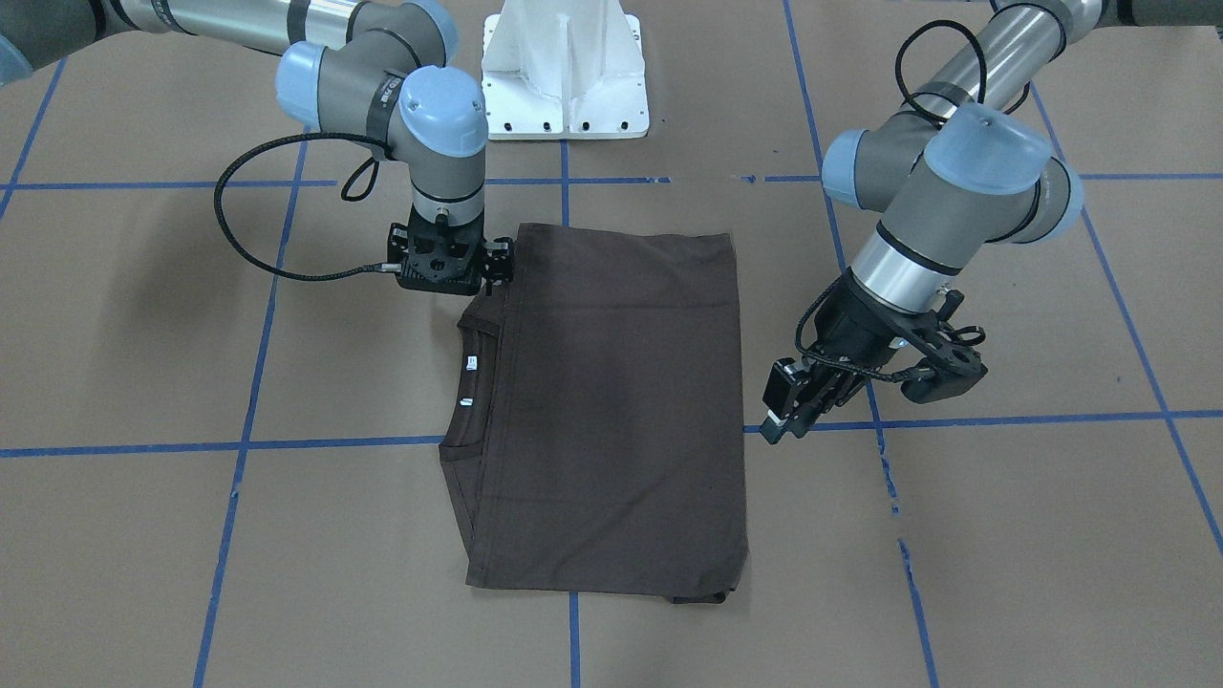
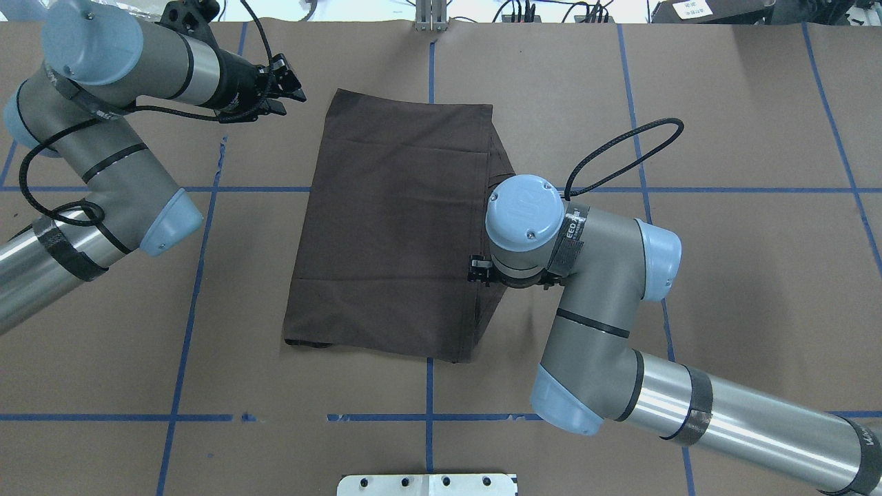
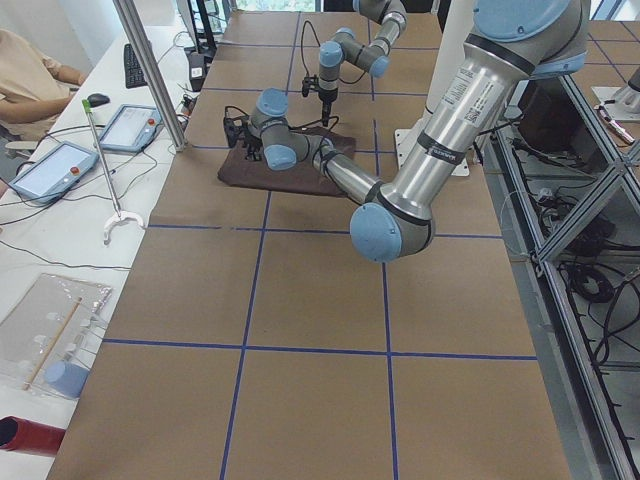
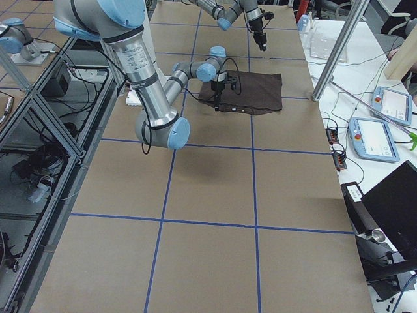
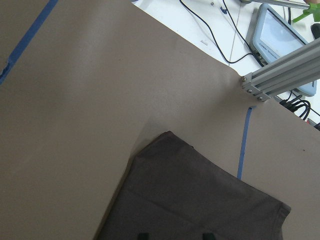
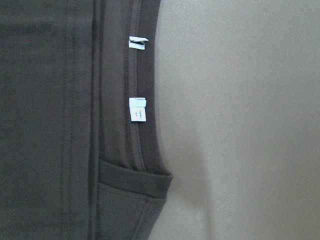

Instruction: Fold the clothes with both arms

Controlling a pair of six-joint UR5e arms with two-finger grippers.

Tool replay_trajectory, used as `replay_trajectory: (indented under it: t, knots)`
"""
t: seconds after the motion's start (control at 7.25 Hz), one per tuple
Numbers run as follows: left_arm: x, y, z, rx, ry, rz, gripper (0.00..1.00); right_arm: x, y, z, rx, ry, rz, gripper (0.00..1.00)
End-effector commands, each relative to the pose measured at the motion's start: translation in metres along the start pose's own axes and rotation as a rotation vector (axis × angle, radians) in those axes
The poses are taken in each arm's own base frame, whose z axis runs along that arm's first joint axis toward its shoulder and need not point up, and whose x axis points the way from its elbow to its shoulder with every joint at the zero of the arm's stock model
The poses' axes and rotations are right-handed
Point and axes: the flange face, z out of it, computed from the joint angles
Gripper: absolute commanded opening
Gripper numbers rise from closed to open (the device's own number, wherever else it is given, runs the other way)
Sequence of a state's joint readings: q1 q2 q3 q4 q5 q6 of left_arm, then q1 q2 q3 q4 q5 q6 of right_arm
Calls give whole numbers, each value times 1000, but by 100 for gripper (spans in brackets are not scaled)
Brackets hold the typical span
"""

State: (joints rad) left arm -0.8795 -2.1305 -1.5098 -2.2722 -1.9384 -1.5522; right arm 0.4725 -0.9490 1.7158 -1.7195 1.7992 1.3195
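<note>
**Right Gripper at the Neck Corner, Left Gripper Off the Cloth**

Right wrist view: closest under the lens lay the ribbed crew neck (image 6: 134, 172) of the dark brown T-shirt (image 6: 50, 120). Two white neck labels (image 6: 137, 109) sat along it, their print too small to read. No finger showed here.

Front-facing view: the T-shirt (image 1: 611, 401) lay flat on the brown paper-covered table (image 1: 1003, 535), folded to a rectangle with its neck toward the robot's right. The right gripper (image 1: 449, 272) pointed straight down at the neck-side corner nearest the robot's base. Whether it was parted or closed on cloth could not be told. The left gripper (image 1: 785, 420) hung just off the folded side opposite the neck, holding nothing.

Overhead view: the right arm's wrist hid its gripper. A band (image 2: 572, 231) on that wrist carried white lettering, only partly legible. The left gripper (image 2: 286, 83) was near the far corner of the folded side.

Left wrist view: its fingertips (image 5: 143, 235) stood apart with nothing between them, and a corner of the shirt lay well below.

Side views: the shirt was small and far, and nothing on it was readable.

The step looked like taking hold for the next fold. Doing it well would likely mean pinching every layer at the corner. The left gripper would need a matching corner, and both would need to lift evenly so the rectangle did not skew.
</note>
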Motion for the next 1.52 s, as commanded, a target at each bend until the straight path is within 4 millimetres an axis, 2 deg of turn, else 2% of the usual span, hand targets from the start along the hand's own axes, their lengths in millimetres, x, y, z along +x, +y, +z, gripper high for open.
replay_trajectory:
  t: [0.0,0.14,0.41,0.55,0.69,0.83,0.97,1.38]
  knots:
    - [4,1,-5,1,10,3,47,-20,18,-19,7,-113,237,100]
    - [5,1,-6,1,12,4,47,-23,25,-28,28,-186,373,100]
    - [5,2,-6,1,14,5,47,-38,74,-36,93,-244,547,99]
    - [5,1,-6,2,15,4,47,-37,94,-34,85,-254,613,97]
    - [-3,2,-5,2,8,0,47,-40,115,-24,98,-250,658,88]
    - [-10,2,-6,5,4,-2,47,-41,124,-18,116,-249,657,81]
    - [-15,4,-10,5,2,-4,47,-41,127,-14,116,-243,663,81]
    - [-14,5,-15,7,11,-3,48,-45,128,3,121,-219,664,81]
